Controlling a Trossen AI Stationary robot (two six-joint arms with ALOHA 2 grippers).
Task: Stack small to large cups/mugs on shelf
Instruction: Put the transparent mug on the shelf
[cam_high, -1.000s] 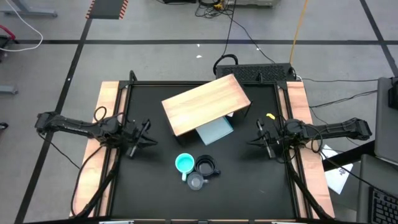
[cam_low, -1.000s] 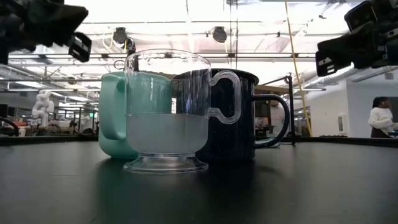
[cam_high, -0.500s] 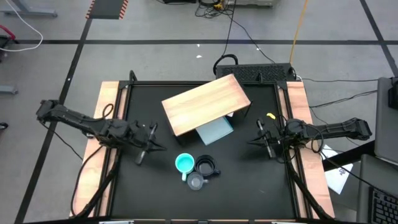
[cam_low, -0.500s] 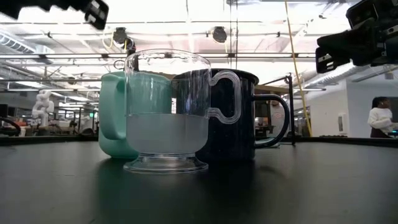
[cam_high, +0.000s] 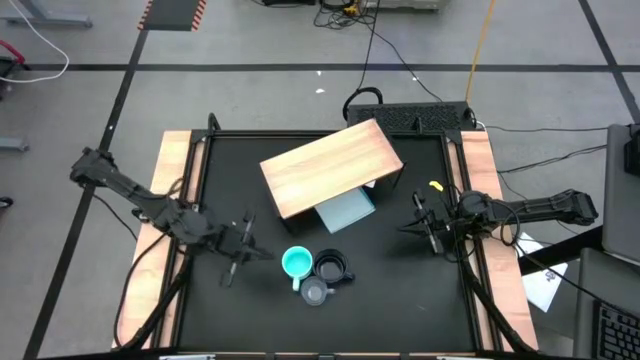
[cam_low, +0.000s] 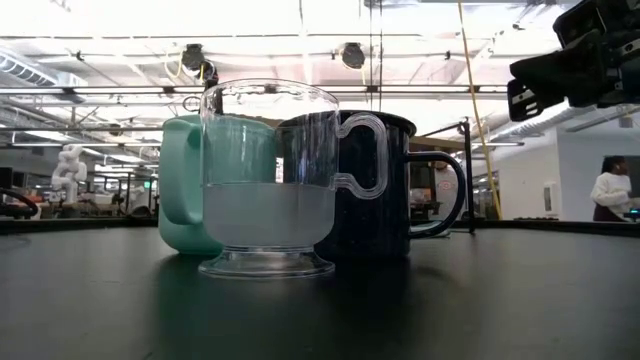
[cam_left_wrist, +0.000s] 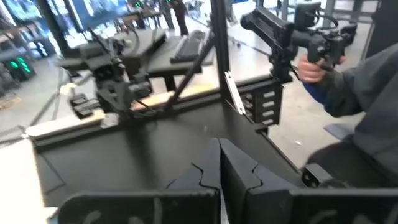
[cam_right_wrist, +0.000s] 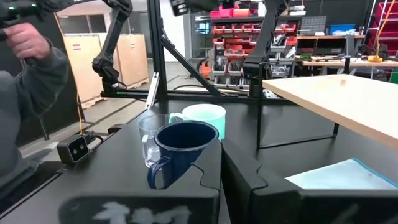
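High view: left claw (cam_high: 243, 254) clenched, empty, just left of turquoise mug (cam_high: 295, 263); black mug (cam_high: 331, 267) beside it, clear glass cup (cam_high: 315, 292) nearest the front, all on the black desk (cam_high: 400, 290). Wooden shelf (cam_high: 330, 166) behind, bare. Right claw (cam_high: 424, 226) clenched, empty, at right.

Low view: the three clustered, glass foremost.

Right wrist view: blue-grey sheet (cam_right_wrist: 339, 175) under the shelf.
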